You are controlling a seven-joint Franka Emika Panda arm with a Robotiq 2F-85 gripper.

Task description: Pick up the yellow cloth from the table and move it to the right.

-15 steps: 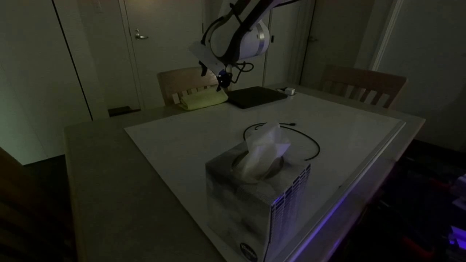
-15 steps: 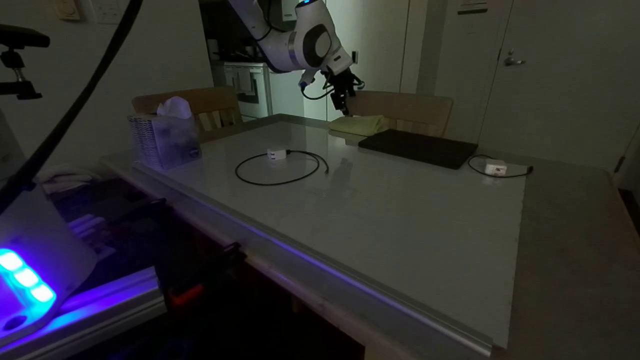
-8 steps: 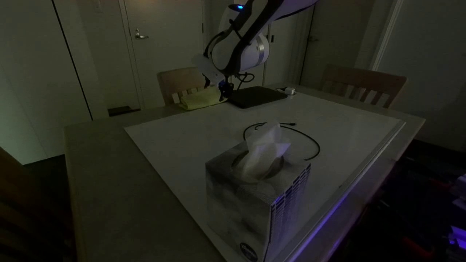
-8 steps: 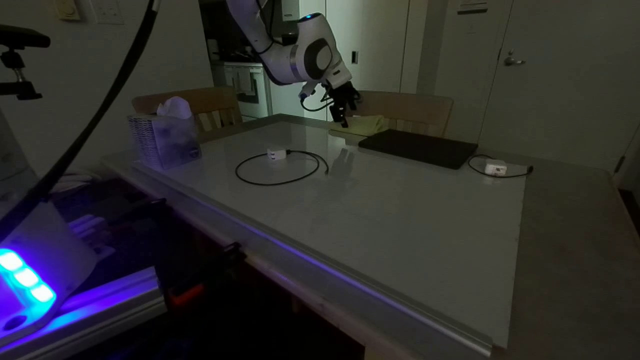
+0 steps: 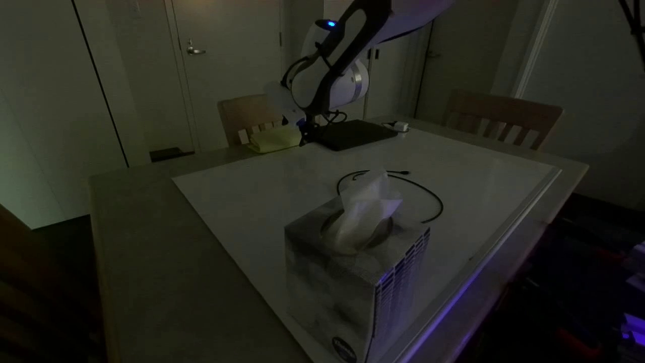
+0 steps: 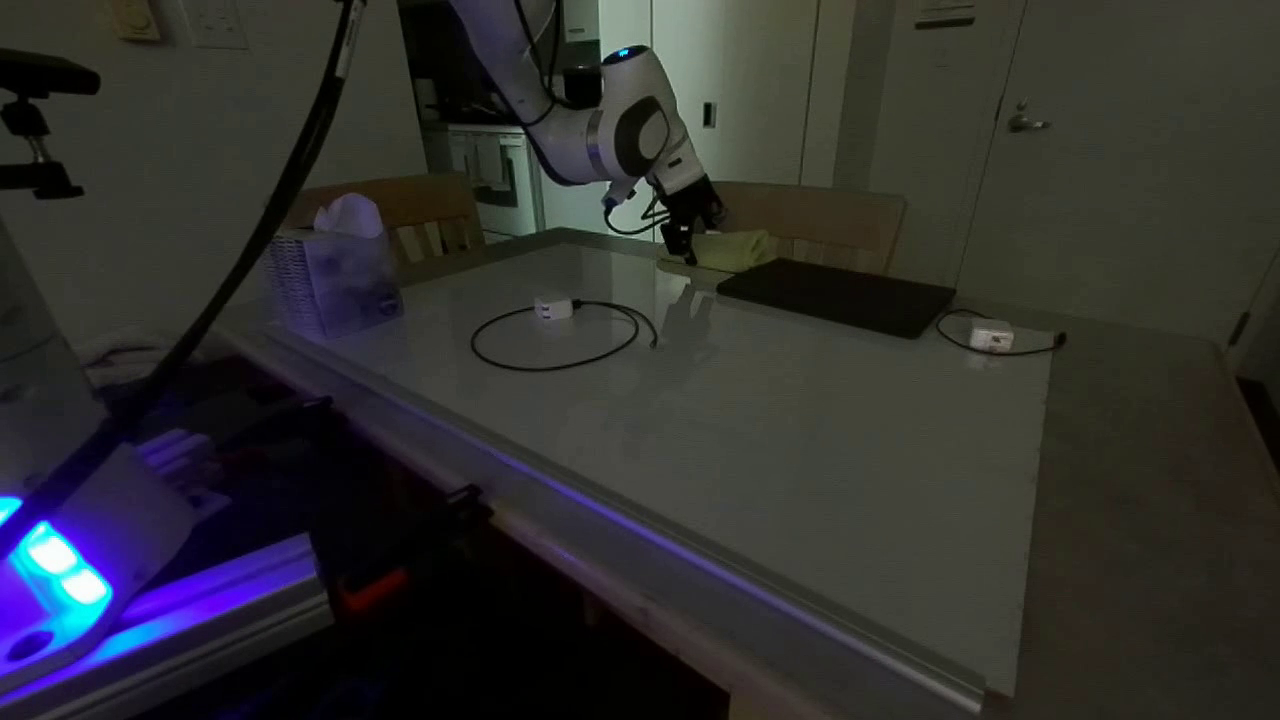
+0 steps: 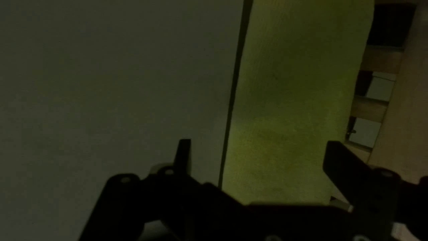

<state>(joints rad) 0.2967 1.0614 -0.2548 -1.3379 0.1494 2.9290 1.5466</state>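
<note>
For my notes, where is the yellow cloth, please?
In both exterior views, the cloth lies at the far edge of the table, just left of the black pad.

In an exterior view, the dark fingers pointed down near the far edge of the bench. Just beside them, on their right as seen there, lay the folded yellow cloth; whether they touched it could not be told. A flat black pad lay farther to their right, and a white adapter farther still. In front of them, leftward, was a looped black cable; well to their left stood the tissue box. A chair rose beyond them.
</note>
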